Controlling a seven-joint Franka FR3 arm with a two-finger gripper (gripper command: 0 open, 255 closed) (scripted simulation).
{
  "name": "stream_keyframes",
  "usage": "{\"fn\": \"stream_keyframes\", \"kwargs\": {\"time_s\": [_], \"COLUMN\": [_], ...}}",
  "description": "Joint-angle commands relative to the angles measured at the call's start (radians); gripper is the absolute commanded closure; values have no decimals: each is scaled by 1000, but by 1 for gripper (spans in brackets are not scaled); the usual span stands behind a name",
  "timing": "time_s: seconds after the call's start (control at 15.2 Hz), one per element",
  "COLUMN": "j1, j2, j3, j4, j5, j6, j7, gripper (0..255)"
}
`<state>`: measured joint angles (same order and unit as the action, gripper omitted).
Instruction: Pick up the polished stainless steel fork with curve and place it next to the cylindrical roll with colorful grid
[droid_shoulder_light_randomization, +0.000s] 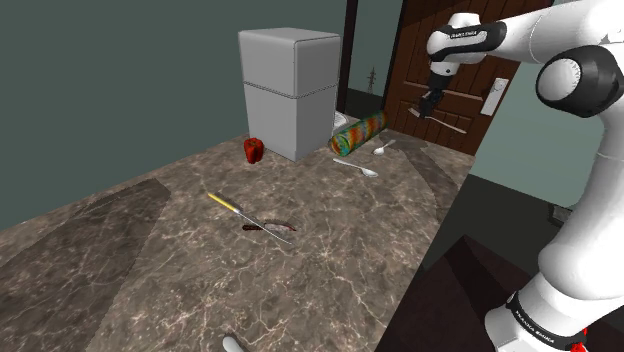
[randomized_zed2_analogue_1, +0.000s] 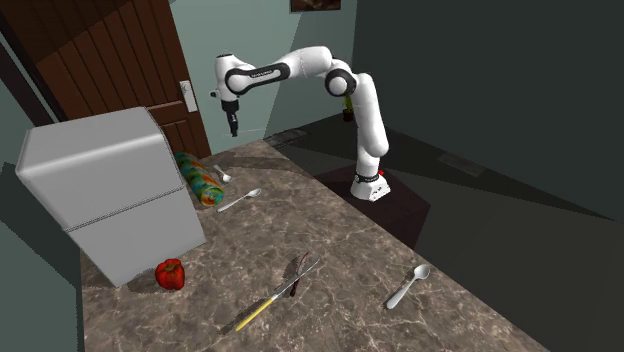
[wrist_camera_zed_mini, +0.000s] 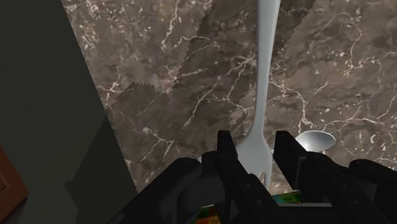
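Note:
The pale fork (wrist_camera_zed_mini: 264, 63) is up in the air, held in my gripper above the dark marble counter (droid_shoulder_light_randomization: 200, 270). In the shoulder view the fork (droid_shoulder_light_randomization: 386, 147) is held up to the right of the roll with the colourful grid; in the second exterior view the fork (randomized_zed2_analogue_1: 224, 176) is up in the gripper. My gripper (droid_shoulder_light_randomization: 432, 105) hangs well above the counter, closed on the fork. In the wrist view the gripper (wrist_camera_zed_mini: 254, 135) frames the fork's tines from above, with the fingers holding it by its head. In the second exterior view the gripper (randomized_zed2_analogue_1: 235, 126) is in front of the door.
A spoon (droid_shoulder_light_randomization: 360, 166) lies on the counter, well below the raised fork. A white box cabinet (droid_shoulder_light_randomization: 288, 90), a red pepper (droid_shoulder_light_randomization: 253, 150) and a yellow-handled knife (droid_shoulder_light_randomization: 250, 215) are also on the counter. Another spoon (randomized_zed2_analogue_1: 408, 285) lies near the counter's front edge. The brown door (droid_shoulder_light_randomization: 440, 60) stands behind.

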<state>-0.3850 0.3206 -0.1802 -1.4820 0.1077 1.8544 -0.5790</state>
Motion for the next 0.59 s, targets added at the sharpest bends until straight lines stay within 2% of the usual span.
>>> {"fn": "stream_keyframes", "kwargs": {"time_s": [0.0, 0.26, 0.46, 0.53], "j1": [-31, -104, -175, -183], "j2": [78, 237, 412, 433], "j3": [-8, -15, -11, -9], "j4": [108, 354, 646, 682], "j5": [17, 50, 75, 76], "j6": [-33, -126, -244, -259], "j7": [-35, -93, -122, -123], "gripper": [255, 255, 255, 255]}}
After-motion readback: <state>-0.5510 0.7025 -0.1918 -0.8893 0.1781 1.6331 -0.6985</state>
